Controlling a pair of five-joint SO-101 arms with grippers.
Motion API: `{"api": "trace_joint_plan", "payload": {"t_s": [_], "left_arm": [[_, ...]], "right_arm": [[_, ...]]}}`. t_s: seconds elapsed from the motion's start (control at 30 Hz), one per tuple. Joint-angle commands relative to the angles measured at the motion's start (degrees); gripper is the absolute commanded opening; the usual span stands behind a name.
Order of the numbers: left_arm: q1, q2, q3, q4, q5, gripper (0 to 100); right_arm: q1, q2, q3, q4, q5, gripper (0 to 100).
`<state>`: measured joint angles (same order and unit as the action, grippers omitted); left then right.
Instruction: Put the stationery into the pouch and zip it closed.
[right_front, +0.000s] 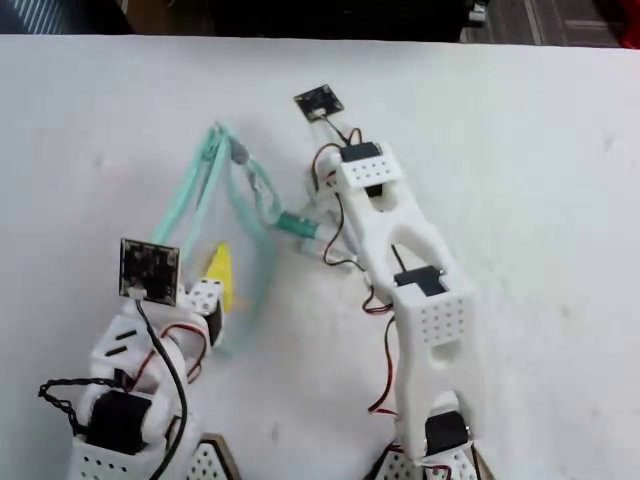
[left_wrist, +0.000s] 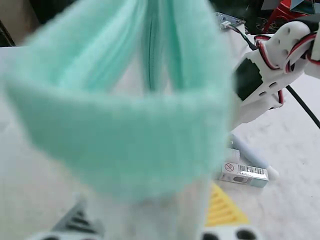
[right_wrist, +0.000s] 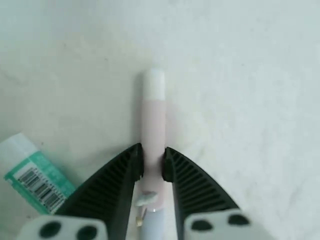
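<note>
Pouch (right_front: 200, 185), soft and translucent with a mint-green zip band, lies left of centre on the white tabletop (right_front: 520, 150). Its mouth is unzipped and gaping. The left claw (right_front: 215, 275) is clenched on the pouch's near end. The right claw (right_wrist: 152, 160) is down on the tabletop just right of the pouch, clamped on a slim pale-pink pen (right_wrist: 153, 110) with a white tip that lies flat. A green-and-white boxed eraser (right_wrist: 32, 177) rests just beside the pen, outside the pouch.
</note>
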<state>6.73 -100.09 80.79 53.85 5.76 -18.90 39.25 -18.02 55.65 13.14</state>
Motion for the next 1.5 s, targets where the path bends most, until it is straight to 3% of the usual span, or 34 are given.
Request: {"api": "trace_joint_plan", "payload": {"t_s": [0.0,0.27,0.5,0.73,0.9,1.03,1.33,1.47], "left_arm": [[-0.57,-0.48,-0.44,-1.58,-0.88,9],[-0.57,-0.48,-0.35,-1.58,-0.88,9],[-0.57,-0.48,-0.44,-1.58,-0.88,9],[-0.57,-0.48,-0.44,-1.58,-0.97,9],[-0.57,-0.48,-0.53,-1.58,-0.97,9],[-0.57,-0.48,-0.53,-1.58,-0.97,9],[-0.04,-0.48,-0.53,-1.58,-0.97,9],[2.51,-0.48,-0.44,-2.02,-0.7,17]], "right_arm": [[1.19,-0.84,-0.53,1.19,0.26,1.9],[1.36,-0.66,-0.53,1.19,0.53,15.2],[1.45,-0.57,-0.62,1.1,0.62,9.1],[2.95,-0.48,-2.02,3.91,0.79,10.2],[2.95,-0.13,-2.37,4.35,4.84,9.6],[2.86,1.63,-2.99,4.09,5.36,1.0],[3.03,2.33,-4.48,4.44,5.36,1.7],[3.21,1.98,-4.4,4.53,5.36,1.7]]}}
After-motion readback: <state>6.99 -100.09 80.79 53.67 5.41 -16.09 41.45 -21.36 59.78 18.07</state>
